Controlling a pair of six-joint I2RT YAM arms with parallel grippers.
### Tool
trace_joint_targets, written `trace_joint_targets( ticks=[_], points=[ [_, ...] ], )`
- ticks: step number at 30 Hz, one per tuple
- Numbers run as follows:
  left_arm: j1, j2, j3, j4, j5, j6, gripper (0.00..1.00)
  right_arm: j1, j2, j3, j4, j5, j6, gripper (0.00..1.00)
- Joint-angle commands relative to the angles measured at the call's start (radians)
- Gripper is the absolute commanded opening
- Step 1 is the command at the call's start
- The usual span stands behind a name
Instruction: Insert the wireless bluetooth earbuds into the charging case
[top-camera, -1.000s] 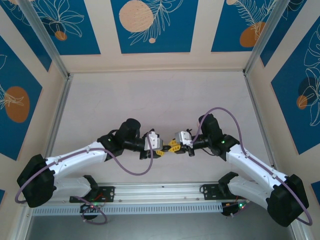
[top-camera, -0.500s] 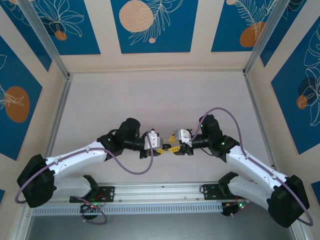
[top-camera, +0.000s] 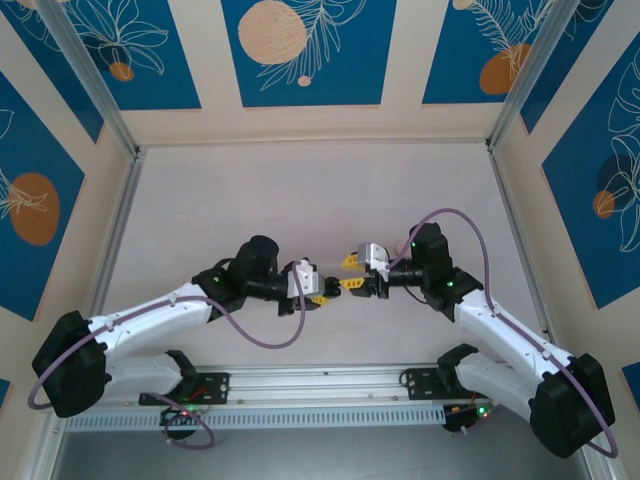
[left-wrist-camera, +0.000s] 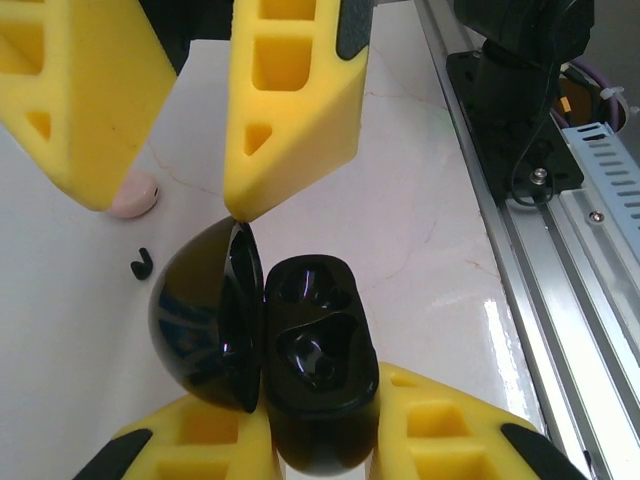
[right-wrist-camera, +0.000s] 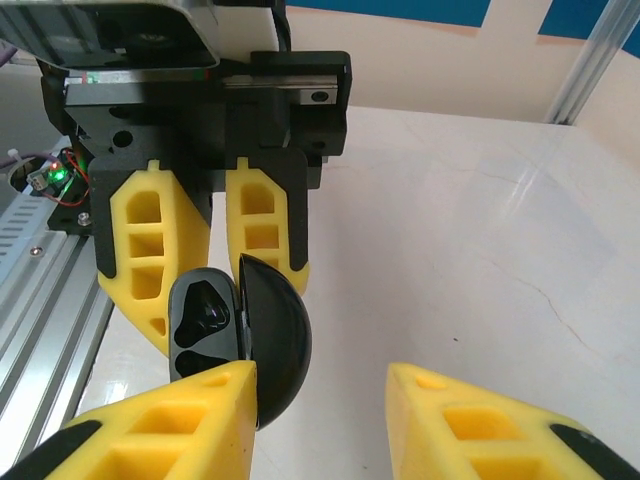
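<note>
My left gripper (left-wrist-camera: 320, 425) is shut on the black charging case (left-wrist-camera: 318, 375), gripping its base from both sides. The case's lid (left-wrist-camera: 200, 315) is swung open to the left, and two glossy recesses face the camera. One tiny dark earbud (left-wrist-camera: 141, 263) lies on the table beyond the lid. My right gripper (right-wrist-camera: 320, 390) is open, its left finger just beside the lid (right-wrist-camera: 278, 340) and nothing between the fingers. From above, the left gripper (top-camera: 318, 296) and right gripper (top-camera: 350, 272) face each other mid-table.
A pale pinkish round disc (left-wrist-camera: 133, 197) rests on the white table (top-camera: 300, 200) near the earbud. The aluminium rail (left-wrist-camera: 520, 250) with the arm bases runs along the near edge. Patterned walls enclose the table on three sides.
The right gripper has opened and shifted slightly toward the far side of the table. The left gripper stays put, shut on the case.
</note>
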Motion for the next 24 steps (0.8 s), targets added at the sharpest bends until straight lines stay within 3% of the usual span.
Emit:
trace_joint_targets(
  ticks=[1, 9, 16, 17, 18, 21, 24],
  points=[
    [0.001, -0.020, -0.006, 0.021, -0.002, -0.022, 0.20, -0.014, 0.001, 0.010, 0.041, -0.024, 0.027, 0.38],
    [0.103, -0.052, -0.130, 0.246, 0.035, -0.176, 0.18, -0.060, -0.015, 0.001, 0.083, -0.047, 0.178, 0.48],
    [0.223, -0.111, -0.267, 0.459, -0.020, -0.332, 0.18, -0.078, 0.013, 0.012, 0.110, 0.063, 0.456, 0.56],
    [0.237, -0.116, -0.283, 0.482, -0.037, -0.358, 0.18, -0.079, 0.021, 0.020, 0.110, 0.083, 0.512, 0.63],
    [0.251, -0.118, -0.296, 0.494, -0.053, -0.379, 0.18, -0.079, 0.030, 0.027, 0.109, 0.108, 0.576, 1.00],
    [0.285, -0.120, -0.326, 0.519, -0.122, -0.432, 0.18, -0.072, 0.058, 0.059, 0.074, 0.261, 0.788, 0.99],
    [0.323, -0.122, -0.361, 0.567, -0.165, -0.487, 0.18, -0.071, 0.113, 0.146, -0.102, 0.434, 0.958, 0.99]
  ],
)
